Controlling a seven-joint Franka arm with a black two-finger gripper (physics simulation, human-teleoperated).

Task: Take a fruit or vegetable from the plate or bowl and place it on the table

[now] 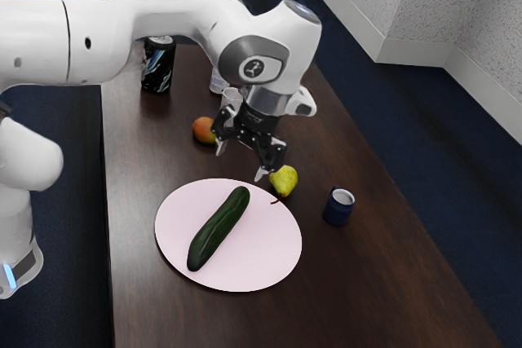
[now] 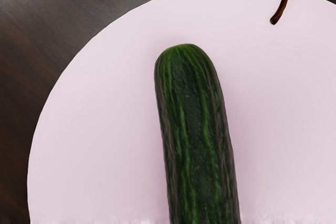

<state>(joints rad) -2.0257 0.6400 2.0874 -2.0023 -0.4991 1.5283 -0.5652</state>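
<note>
In the exterior view my gripper (image 1: 242,164) is above the table, near the plate's far edge, its two fingers spread wide with nothing between them. A dark green cucumber (image 1: 218,228) lies across the pale pink plate (image 1: 269,262). The wrist view has one rounded end of the cucumber (image 2: 195,129) on the plate (image 2: 100,129). A yellow-green pear (image 1: 284,180) rests by the plate's rim, its brown stem (image 2: 284,3) reaching over the plate in the wrist view.
An orange-red mango (image 1: 204,130) sits beyond the gripper, with clear glasses (image 1: 232,100) behind the hand. A dark can (image 1: 157,65) stands at the table's far end. Right of the plate in the exterior view is a blue mug (image 1: 338,208) on the brown table (image 1: 367,283).
</note>
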